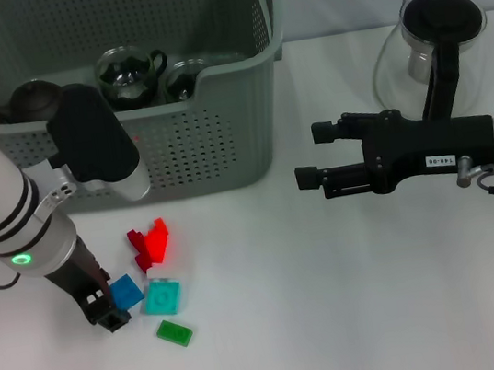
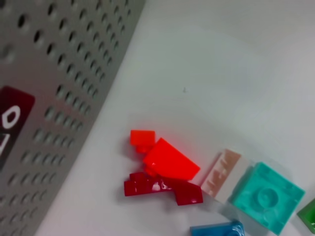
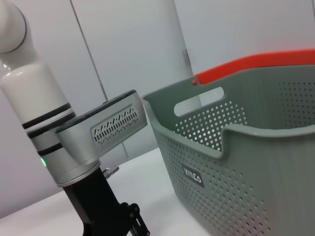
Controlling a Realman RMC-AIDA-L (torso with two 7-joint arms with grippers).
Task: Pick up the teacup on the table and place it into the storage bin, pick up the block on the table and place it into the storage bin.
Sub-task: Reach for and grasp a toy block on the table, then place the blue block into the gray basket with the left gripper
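Two grippers in view, and the left one is down among the blocks.

We have the left gripper [image 1: 108, 313] low on the table, its fingertips at the blue block [image 1: 126, 292]; whether it has closed on that block we cannot tell; just beside it lie the teal block [image 1: 162, 297], the green block [image 1: 173, 332] and a small heap of red blocks [image 1: 150, 243], all near the front wall of the storage bin [image 1: 213, 143]; the right gripper [image 1: 310, 155] hangs to the right of the bin, fingers spread wide and holding nothing; inside the bin we see dark glass teaware [image 1: 130, 74], so we judge the teacup step done; no block shows in the bin from here, so that half is left.
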